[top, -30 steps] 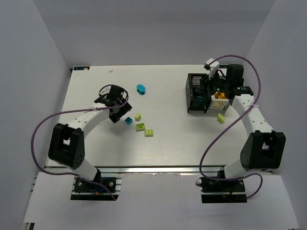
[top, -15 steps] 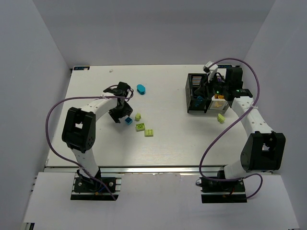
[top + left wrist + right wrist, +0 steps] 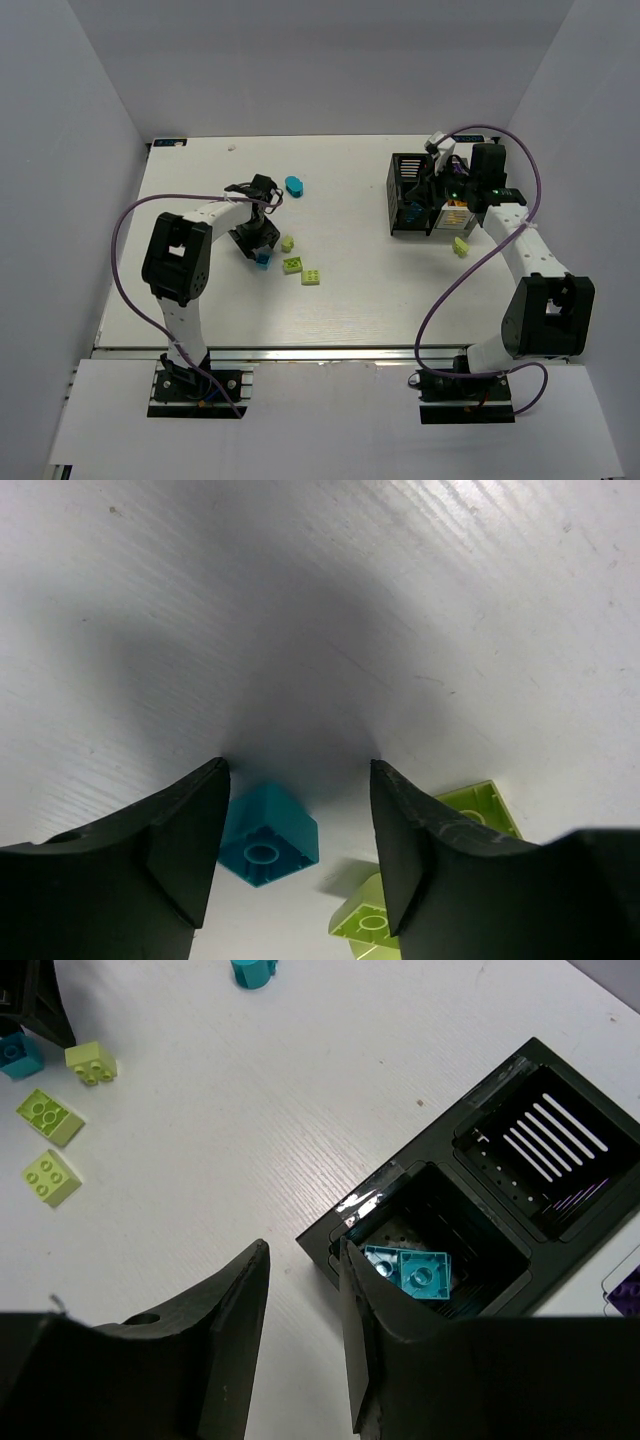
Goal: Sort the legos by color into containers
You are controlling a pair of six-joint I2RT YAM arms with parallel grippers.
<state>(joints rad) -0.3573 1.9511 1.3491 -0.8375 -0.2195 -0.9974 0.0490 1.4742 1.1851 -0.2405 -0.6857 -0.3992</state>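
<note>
My left gripper (image 3: 256, 240) is open and low over the table. A small teal brick (image 3: 265, 835) lies between its fingers, close against the left finger (image 3: 190, 830); it also shows in the top view (image 3: 263, 260). Three lime bricks (image 3: 287, 243) (image 3: 292, 265) (image 3: 312, 276) lie just to its right. A rounded teal brick (image 3: 294, 185) lies farther back. My right gripper (image 3: 300, 1300) is open and empty, above the near left corner of the black bin (image 3: 350, 1222). One bin compartment holds two teal bricks (image 3: 415, 1272).
The white tray (image 3: 455, 215) joins the black bin (image 3: 410, 195) on its right and holds orange pieces, with purple showing at the right wrist view's edge (image 3: 625, 1285). A lime brick (image 3: 461, 246) lies in front of the tray.
My left arm swung round and its gripper came down around the teal brick, which shifted slightly toward the near side. The right gripper drifted a little over the bin.
</note>
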